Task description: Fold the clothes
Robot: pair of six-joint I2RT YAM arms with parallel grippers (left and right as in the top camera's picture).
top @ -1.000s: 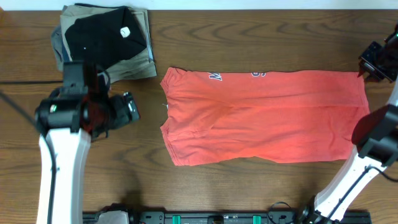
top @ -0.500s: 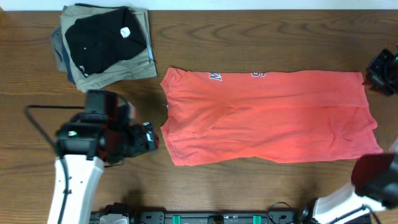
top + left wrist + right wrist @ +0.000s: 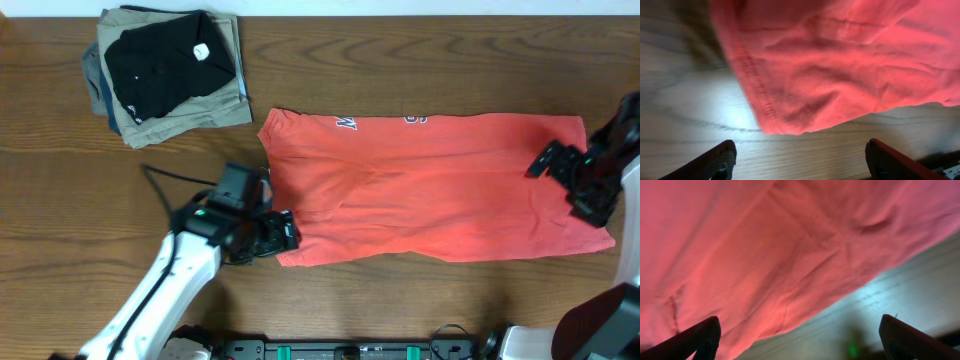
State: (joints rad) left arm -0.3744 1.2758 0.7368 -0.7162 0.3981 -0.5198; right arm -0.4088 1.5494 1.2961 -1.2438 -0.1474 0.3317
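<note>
The clothes, a red-orange T-shirt (image 3: pixel 430 185), lie flat across the middle of the table, with white lettering showing at the far edge. My left gripper (image 3: pixel 284 229) sits at the shirt's near left corner. In the left wrist view that gripper (image 3: pixel 800 162) is open over bare wood, and the stitched shirt corner (image 3: pixel 805 85) lies just ahead of its fingers. My right gripper (image 3: pixel 563 183) hovers over the shirt's right end. In the right wrist view it (image 3: pixel 802 340) is open wide above the shirt's edge (image 3: pixel 755 270), with nothing between the fingers.
A stack of folded garments stands at the back left: a black one (image 3: pixel 160 62) with a white tag on top of khaki (image 3: pixel 205 110) and blue ones. The wooden table (image 3: pixel 420 300) runs to its far edge at the top of the overhead view.
My left arm has swung right and back to the shirt's near left corner. My right arm has come in from the far right onto the shirt's right end, and its jaws have opened.
</note>
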